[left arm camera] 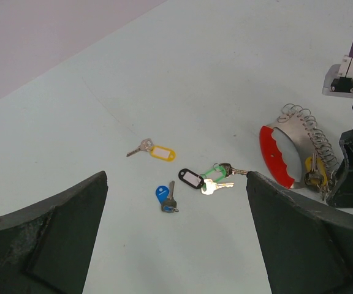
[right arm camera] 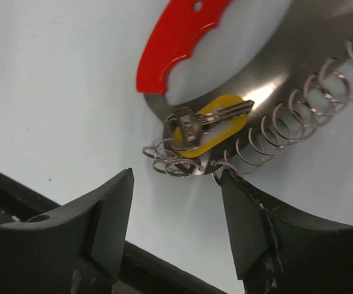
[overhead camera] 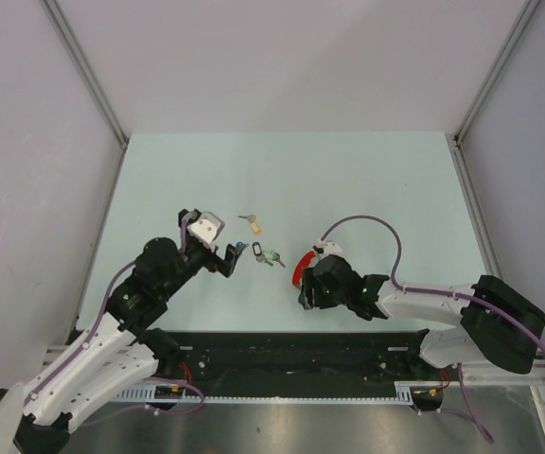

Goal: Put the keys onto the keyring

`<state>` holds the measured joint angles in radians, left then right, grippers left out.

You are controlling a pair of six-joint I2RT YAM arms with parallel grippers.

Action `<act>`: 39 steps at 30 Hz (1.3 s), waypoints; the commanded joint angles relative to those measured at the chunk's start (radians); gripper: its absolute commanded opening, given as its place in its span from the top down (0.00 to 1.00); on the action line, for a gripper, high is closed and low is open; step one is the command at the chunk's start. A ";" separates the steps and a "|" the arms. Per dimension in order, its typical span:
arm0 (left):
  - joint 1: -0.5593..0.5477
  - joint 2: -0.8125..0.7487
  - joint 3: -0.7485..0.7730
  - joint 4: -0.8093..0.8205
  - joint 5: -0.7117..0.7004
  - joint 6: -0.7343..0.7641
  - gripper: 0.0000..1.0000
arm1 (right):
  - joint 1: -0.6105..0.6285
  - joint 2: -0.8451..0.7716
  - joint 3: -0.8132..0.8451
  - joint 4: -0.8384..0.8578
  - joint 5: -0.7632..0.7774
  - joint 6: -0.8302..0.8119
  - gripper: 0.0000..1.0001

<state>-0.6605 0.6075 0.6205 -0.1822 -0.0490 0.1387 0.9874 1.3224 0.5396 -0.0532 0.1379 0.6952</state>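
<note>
On the pale table (overhead camera: 348,170), left end effector (left arm camera: 176,177) and right end effector (right arm camera: 175,177) both gape, the keyring (right arm camera: 176,37) partly cropped

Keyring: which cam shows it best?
Left wrist: the keyring shows nearly whole, with its red arc, silver plate and coil unblocked. Right wrist is closer and sharp on the coil and a yellow-tagged key against it, but crops the loop. Top external gives only a small red sliver.

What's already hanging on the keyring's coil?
One yellow-tagged key, its split rings bunched at the coil's end of the keyring. Where the loop passes behind the right pincer, nothing can be checked.
</note>
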 commanded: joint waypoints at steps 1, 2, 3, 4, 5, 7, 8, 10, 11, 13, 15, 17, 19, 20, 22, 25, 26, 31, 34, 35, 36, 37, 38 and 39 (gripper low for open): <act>0.007 0.001 0.002 0.021 0.008 -0.005 0.00 | -0.029 -0.072 -0.013 -0.126 0.109 0.040 0.35; 0.007 0.001 0.001 0.021 0.009 -0.005 0.00 | -0.033 -0.089 -0.016 -0.138 0.121 0.040 0.35; 0.007 0.001 0.001 0.021 0.009 -0.004 0.00 | -0.039 -0.106 -0.018 -0.154 0.153 0.037 0.35; 0.007 0.003 0.002 0.021 0.011 -0.004 0.00 | -0.038 -0.139 -0.018 -0.180 0.173 0.033 0.35; 0.007 0.005 0.002 0.021 0.011 -0.005 0.00 | -0.036 -0.158 -0.018 -0.189 0.184 0.030 0.35; 0.007 0.008 0.002 0.023 0.011 -0.005 0.00 | -0.021 -0.201 -0.017 -0.191 0.204 0.013 0.35; 0.007 0.006 0.002 0.023 0.012 -0.004 0.00 | -0.015 -0.210 -0.017 -0.188 0.209 0.012 0.35; 0.007 0.008 0.002 0.023 0.014 -0.004 0.00 | 0.016 -0.222 -0.013 -0.177 0.233 0.010 0.38; 0.007 0.006 0.002 0.023 0.014 -0.004 0.00 | 0.028 -0.219 -0.010 -0.174 0.242 0.012 0.40; 0.007 0.008 0.002 0.021 0.012 -0.005 0.00 | 0.043 -0.210 -0.007 -0.162 0.250 0.012 0.50; 0.007 0.008 0.002 0.021 0.012 -0.004 0.00 | 0.053 -0.183 -0.003 -0.157 0.253 0.018 0.61; 0.007 0.009 0.002 0.021 0.009 -0.004 0.00 | 0.062 -0.155 0.000 -0.155 0.261 0.026 0.70; 0.007 0.008 0.002 0.021 0.009 -0.005 0.00 | 0.066 -0.140 0.005 -0.143 0.262 0.029 0.71; 0.007 0.009 0.002 0.021 0.011 -0.005 0.00 | 0.071 -0.135 0.006 -0.139 0.262 0.029 0.71; 0.007 0.008 0.002 0.021 0.011 -0.004 0.00 | 0.074 -0.117 0.011 -0.126 0.264 0.029 0.72; 0.007 0.005 0.002 0.021 0.008 -0.004 0.00 | 0.082 -0.098 0.016 -0.116 0.258 0.029 0.74; 0.007 0.008 0.001 0.021 0.008 -0.004 0.00 | 0.080 -0.097 0.016 -0.111 0.255 0.029 0.74; 0.007 0.008 0.002 0.021 0.006 -0.002 0.00 | 0.091 -0.088 0.016 -0.105 0.247 0.033 0.74; 0.007 0.006 0.002 0.023 0.008 -0.004 0.00 | 0.092 -0.077 0.016 -0.097 0.244 0.032 0.74; 0.007 0.006 0.002 0.020 0.008 -0.002 0.00 | 0.092 -0.075 0.016 -0.094 0.238 0.032 0.74; 0.007 0.006 0.002 0.020 0.008 -0.002 0.00 | 0.092 -0.074 0.016 -0.088 0.235 0.033 0.74; 0.007 0.006 0.002 0.021 0.006 -0.002 0.00 | 0.092 -0.074 0.016 -0.086 0.233 0.033 0.74; 0.007 0.006 0.002 0.021 0.006 -0.002 0.00 | 0.092 -0.066 0.016 -0.086 0.232 0.032 0.74; 0.007 0.006 0.001 0.024 0.008 -0.002 0.00 | 0.092 -0.061 0.016 -0.083 0.233 0.033 0.74</act>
<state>-0.6605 0.6155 0.6205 -0.1825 -0.0486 0.1387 1.0737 1.2430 0.5224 -0.1787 0.3573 0.7074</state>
